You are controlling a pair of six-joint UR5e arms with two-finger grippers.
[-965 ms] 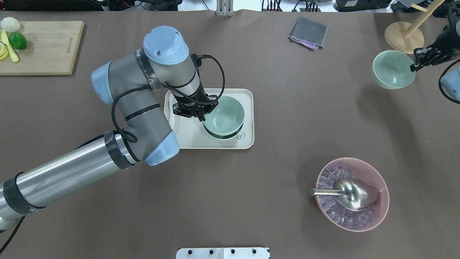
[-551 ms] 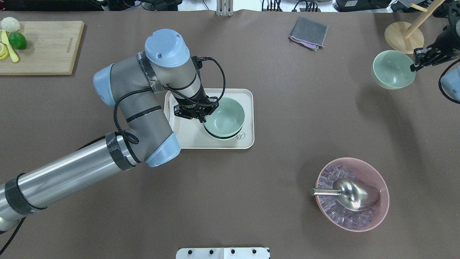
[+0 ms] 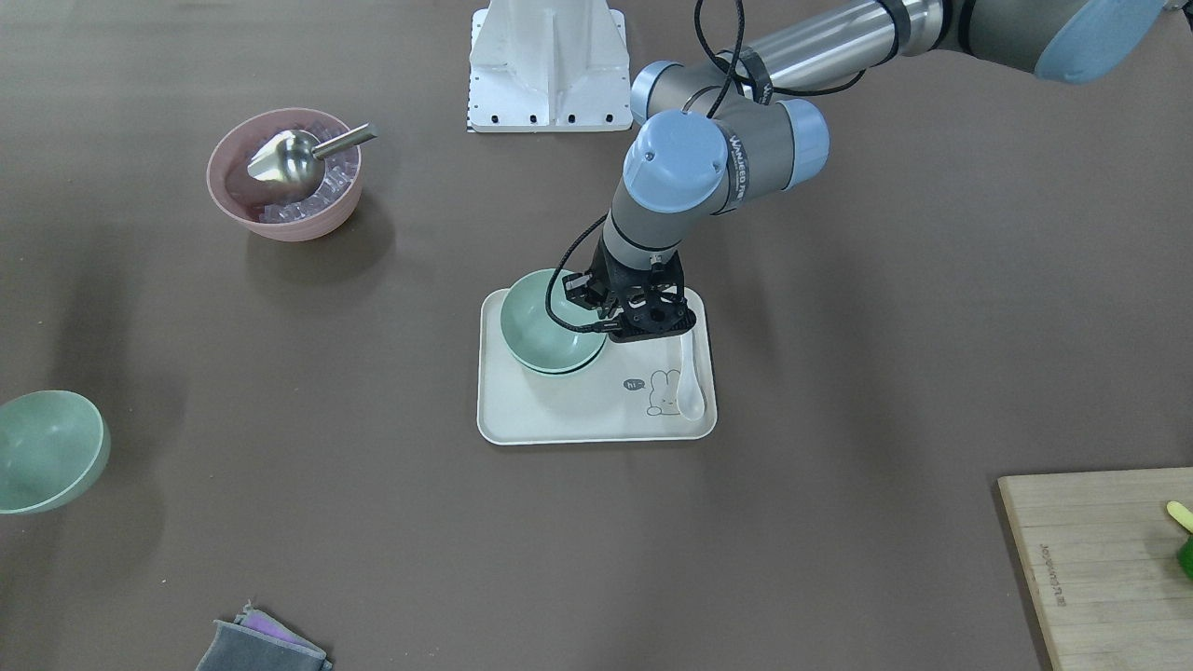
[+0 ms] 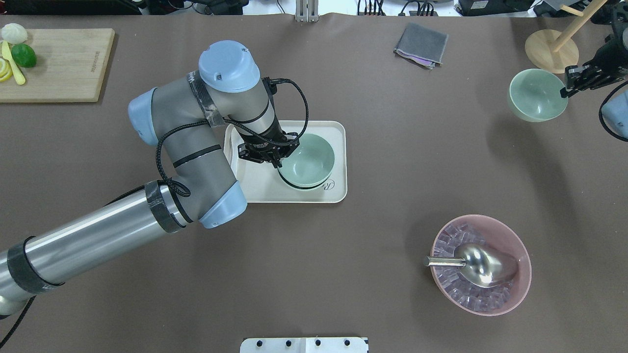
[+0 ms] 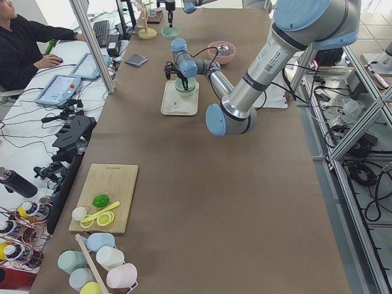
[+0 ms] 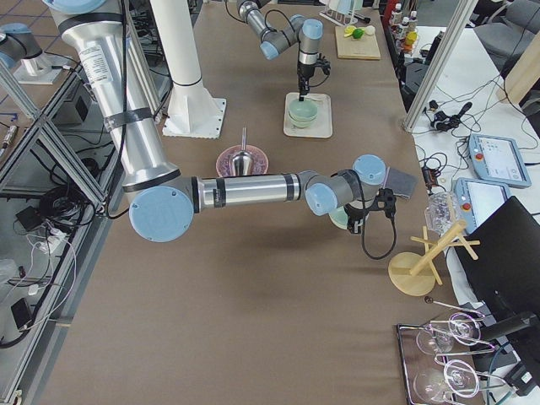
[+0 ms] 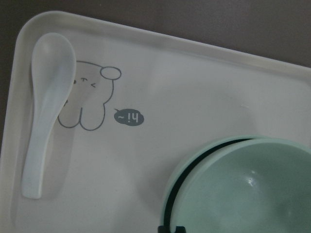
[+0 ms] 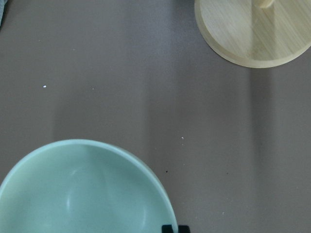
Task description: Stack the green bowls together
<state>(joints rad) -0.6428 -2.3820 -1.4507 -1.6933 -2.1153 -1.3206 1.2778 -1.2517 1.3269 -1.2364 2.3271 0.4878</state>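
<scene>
My left gripper is shut on the left rim of a green bowl and holds it slightly tilted inside a second green bowl on the cream tray. The left wrist view shows the upper bowl nested off-centre in the lower bowl's rim. The front view shows the pair beside the gripper. My right gripper is shut on the rim of the third green bowl, held above the table at far right; this bowl also shows in the right wrist view and the front view.
A white spoon lies on the tray's left part. A pink bowl with ice and a metal scoop stands front right. A wooden stand base is behind the right bowl. A grey cloth and a cutting board lie at the back.
The left gripper has lowered its bowl further into the bowl on the tray, with less of the lower bowl showing. The right gripper's bowl has barely moved.
</scene>
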